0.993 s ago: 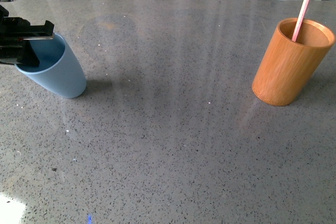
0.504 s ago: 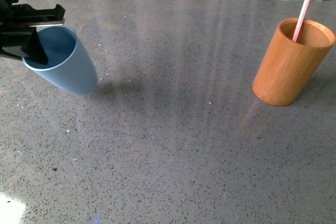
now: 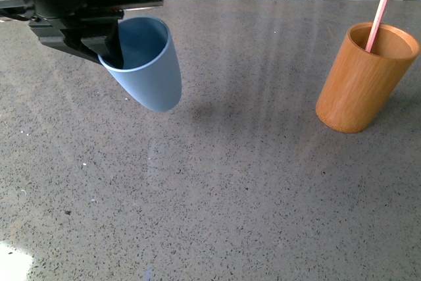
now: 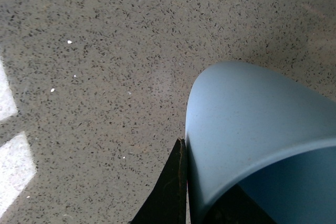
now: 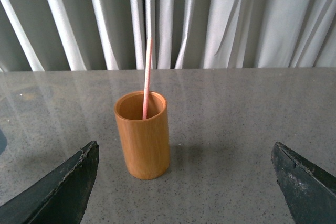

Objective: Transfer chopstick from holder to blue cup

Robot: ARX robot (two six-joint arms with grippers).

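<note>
- The left claw (image 3: pixel 108 49), upper left of the front view, is clamped on the rim wall of the blue cup (image 3: pixel 148 64), one finger inside and one outside. The cup hangs tilted, seemingly clear of the tabletop (image 3: pixel 230 182).
- The chopstick (image 3: pixel 381 4) leans in the holder (image 3: pixel 362 83) at the right edge, well apart from the cup.
- The right claw (image 5: pixel 184 148) gapes wide and empty, facing the holder.
- Step in hand, by my judgement: positioning the cup; the transfer itself is not yet begun.
- Next, the cup likely needs setting upright, then the right claw must pinch the thin stick above the holder's rim.
</note>
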